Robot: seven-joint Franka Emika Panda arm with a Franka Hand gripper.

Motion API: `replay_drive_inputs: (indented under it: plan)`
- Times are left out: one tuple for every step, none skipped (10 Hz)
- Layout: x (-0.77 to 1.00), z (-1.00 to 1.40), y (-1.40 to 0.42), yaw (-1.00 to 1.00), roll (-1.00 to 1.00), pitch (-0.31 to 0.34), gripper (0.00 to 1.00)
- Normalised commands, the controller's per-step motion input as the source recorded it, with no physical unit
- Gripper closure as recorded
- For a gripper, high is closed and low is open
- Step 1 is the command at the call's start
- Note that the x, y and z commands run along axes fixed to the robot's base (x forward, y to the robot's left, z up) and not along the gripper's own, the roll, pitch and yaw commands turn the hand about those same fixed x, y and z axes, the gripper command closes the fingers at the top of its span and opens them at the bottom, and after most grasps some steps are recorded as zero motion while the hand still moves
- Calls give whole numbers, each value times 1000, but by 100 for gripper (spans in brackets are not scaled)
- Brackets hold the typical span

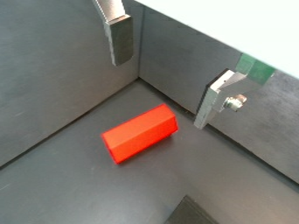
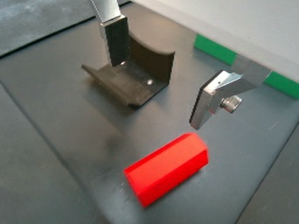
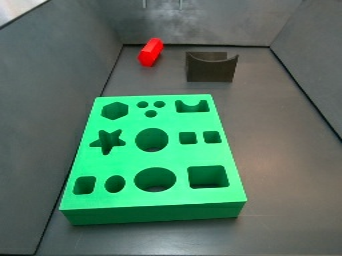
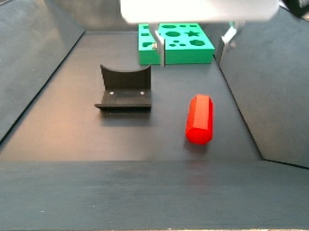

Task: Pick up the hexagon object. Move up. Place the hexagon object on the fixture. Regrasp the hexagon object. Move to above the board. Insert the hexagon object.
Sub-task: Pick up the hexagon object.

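The hexagon object [image 1: 140,133] is a glossy red peg lying flat on the dark floor, seen in both wrist views [image 2: 170,166] and both side views [image 3: 150,50] [image 4: 200,119]. My gripper [image 1: 163,74] hangs open above the floor, with nothing between its silver fingers [image 2: 114,39]. The peg lies below and apart from them. The fixture [image 2: 135,70], a dark notched block, stands beside the peg [image 4: 125,88] and holds nothing. The green board [image 3: 154,155] with cut-out holes lies farther off [image 4: 179,43].
Grey walls enclose the floor on three sides [image 3: 80,60]. A wall corner runs close behind the peg [image 1: 138,80]. A strip of the board's green edge shows behind one finger [image 2: 216,48].
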Motion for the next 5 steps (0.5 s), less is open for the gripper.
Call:
replay_drive_inputs:
  plan:
    - [40,-554,506,-180,-263,-113,0]
    - [0,-651,471,-194,-203,-106,0]
    - [0,-671,337,-386,-167,-117,0]
    - [-211,-597,169,-566,-139,-136,0]
    - [-229,-491,37,-603,-151,-154,0]
